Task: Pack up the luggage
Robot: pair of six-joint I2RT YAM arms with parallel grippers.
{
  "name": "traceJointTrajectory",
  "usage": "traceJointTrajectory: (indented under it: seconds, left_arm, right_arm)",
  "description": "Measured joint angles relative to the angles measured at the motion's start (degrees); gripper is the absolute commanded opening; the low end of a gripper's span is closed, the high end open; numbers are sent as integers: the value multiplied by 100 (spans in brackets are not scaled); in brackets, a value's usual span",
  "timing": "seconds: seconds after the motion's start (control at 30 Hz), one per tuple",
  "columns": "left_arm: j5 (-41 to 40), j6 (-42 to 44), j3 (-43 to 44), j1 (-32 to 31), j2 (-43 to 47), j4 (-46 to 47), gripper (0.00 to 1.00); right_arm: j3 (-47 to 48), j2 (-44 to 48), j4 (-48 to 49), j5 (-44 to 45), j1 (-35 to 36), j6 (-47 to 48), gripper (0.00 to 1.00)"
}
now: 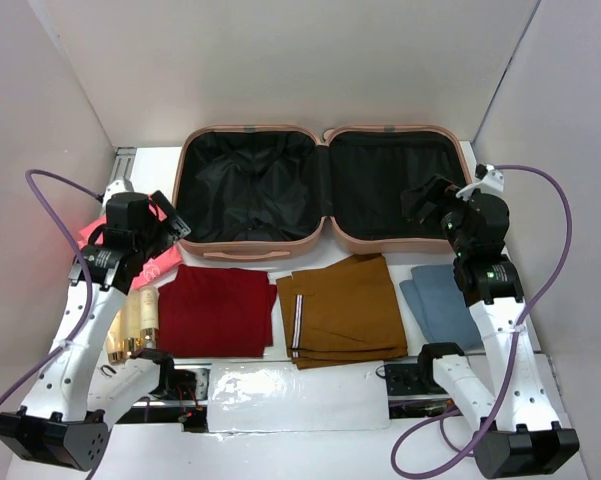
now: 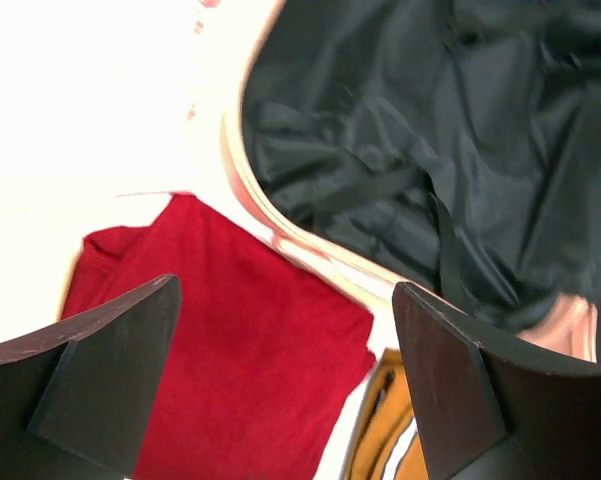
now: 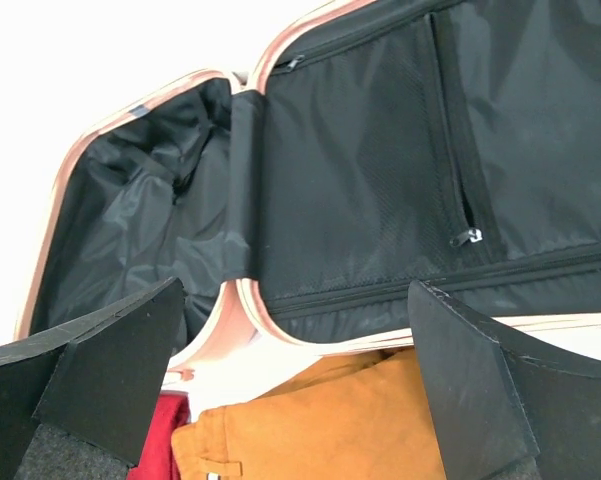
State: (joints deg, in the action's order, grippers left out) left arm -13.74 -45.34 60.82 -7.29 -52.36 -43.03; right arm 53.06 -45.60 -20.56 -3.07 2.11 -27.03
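The luggage point(image 1: 317, 240) lies open flat, long axis left-right

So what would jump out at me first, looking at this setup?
First the big pale pink luggage, lying open at the back in the middle, both black-lined halves empty. In front of it is a row of folded clothes: a red garment, a brown garment and a blue-grey cloth. The left gripper and right gripper hang open near the luggage's two front corners.

In the left wrist view the luggage point(image 2: 430, 130) is blurred and cropped.
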Motion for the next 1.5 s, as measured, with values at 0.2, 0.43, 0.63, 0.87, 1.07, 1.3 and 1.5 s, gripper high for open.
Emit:
traceJointTrajectory:
  seconds: [0.2, 0.43, 0.63, 0.87, 1.07, 1.3, 1.5]
  left_arm:
    - [-428, -140, 629, 212, -599, -238, 100]
    - [-466, -120, 1606, 726, -1744, -588, 100]
    - [319, 48, 1141, 774, -1613, -337, 100]
    - [1005, 243, 96, -428, -597, 20, 100]
    - [1132, 271, -358, -1982, -339, 157, 100]
    - [649, -463, -597, -5034, -1115, 413, 100]
    - [494, -955, -595, -5904, -2341, 678, 100]
  right_arm:
    - [-37, -55, 44, -319, 28, 164, 100]
    - [-70, -361, 31, -170, 133, 291, 100]
    - [-144, -518, -267, 361, 555, 195, 100]
    - [-796, -396, -1272, 750, 883, -260, 100]
    - [-1626, -492, -1757, 466, 1095, -737, 100]
    - [-2118, -507, -1884, 546, 1270, -1327, 100]
    - [-2623, -566, -1755, 520, 1279, -1488, 100]
